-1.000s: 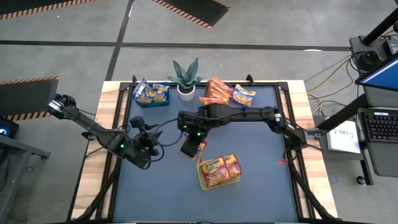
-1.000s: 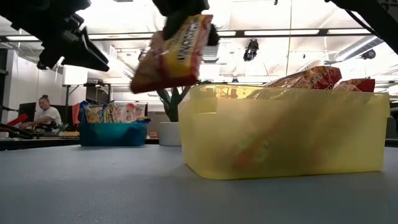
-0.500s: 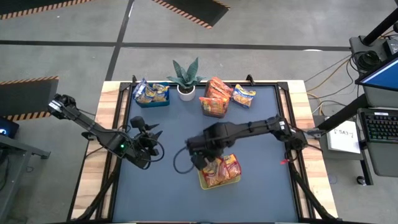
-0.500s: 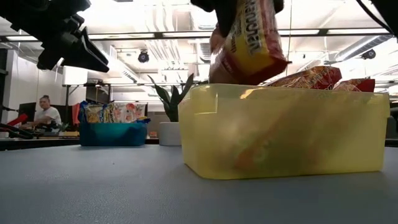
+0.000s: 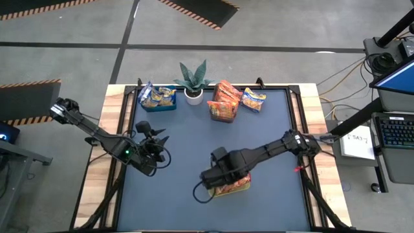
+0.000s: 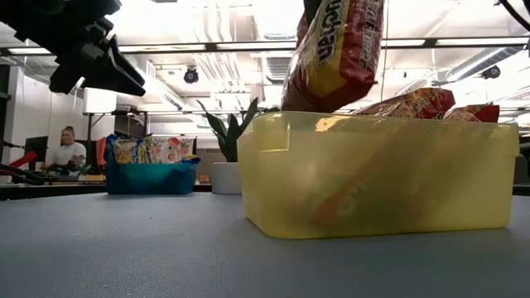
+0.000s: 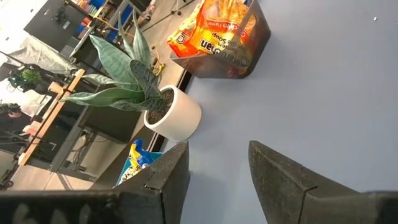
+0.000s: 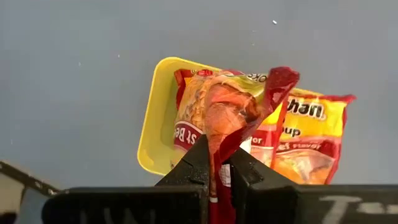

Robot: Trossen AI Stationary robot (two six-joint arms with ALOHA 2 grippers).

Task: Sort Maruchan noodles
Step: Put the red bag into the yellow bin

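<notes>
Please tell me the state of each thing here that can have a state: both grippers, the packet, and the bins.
right gripper: shut on red packet
red packet: held hanging over yellow bin
yellow bin: holds packets
left gripper: open, empty
blue bin: holds packets
dark bin: holds orange packets

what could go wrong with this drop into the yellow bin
The right end effector pinches the red packet by one edge, so it may swing. The yellow bin already holds packets that stick up over its rim; the new one could land on them and slide out.
</notes>
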